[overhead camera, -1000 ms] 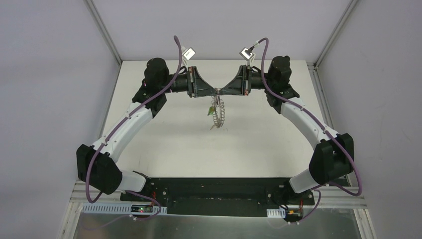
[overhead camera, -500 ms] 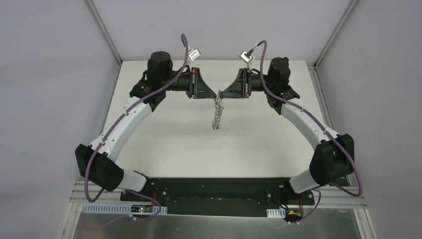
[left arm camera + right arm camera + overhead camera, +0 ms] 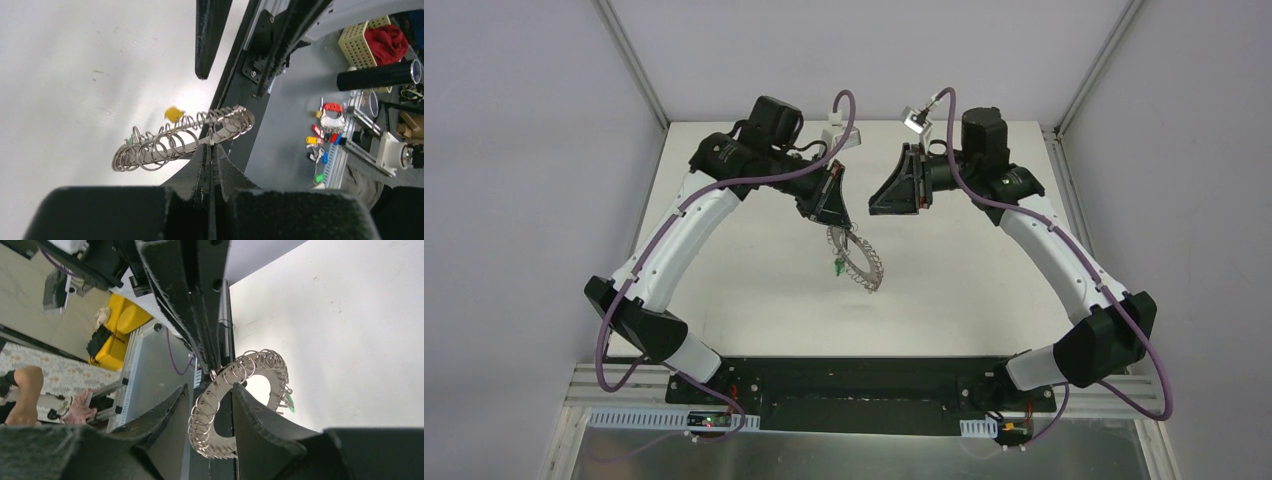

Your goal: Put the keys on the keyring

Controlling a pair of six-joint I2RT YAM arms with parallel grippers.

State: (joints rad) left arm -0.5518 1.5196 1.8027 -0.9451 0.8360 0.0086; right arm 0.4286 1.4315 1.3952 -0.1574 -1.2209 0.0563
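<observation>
The keyring (image 3: 856,260) hangs above the table as an open grey loop fringed with wire rings. My left gripper (image 3: 839,218) is shut on one small wire ring at its top edge, seen close in the left wrist view (image 3: 211,146). A green key (image 3: 836,266) hangs on the loop's left side, also in the right wrist view (image 3: 290,409). A yellow-orange key head (image 3: 173,113) shows behind the keyring (image 3: 185,140). The black key is not visible. My right gripper (image 3: 876,208) is open and empty, just right of the loop; the keyring (image 3: 235,395) shows beyond its spread fingers (image 3: 260,425).
The white table (image 3: 984,280) has metal rails along its left and right edges. The black base plate (image 3: 854,385) lies at the near edge. Off the table, the left wrist view shows coloured key tags (image 3: 325,140), a basket (image 3: 360,47) and a black cylinder (image 3: 380,75).
The right gripper has let go of the keyring and moved a little nearer. The left gripper has turned and come nearer with the keyring, which now hangs from it alone as an open loop.
</observation>
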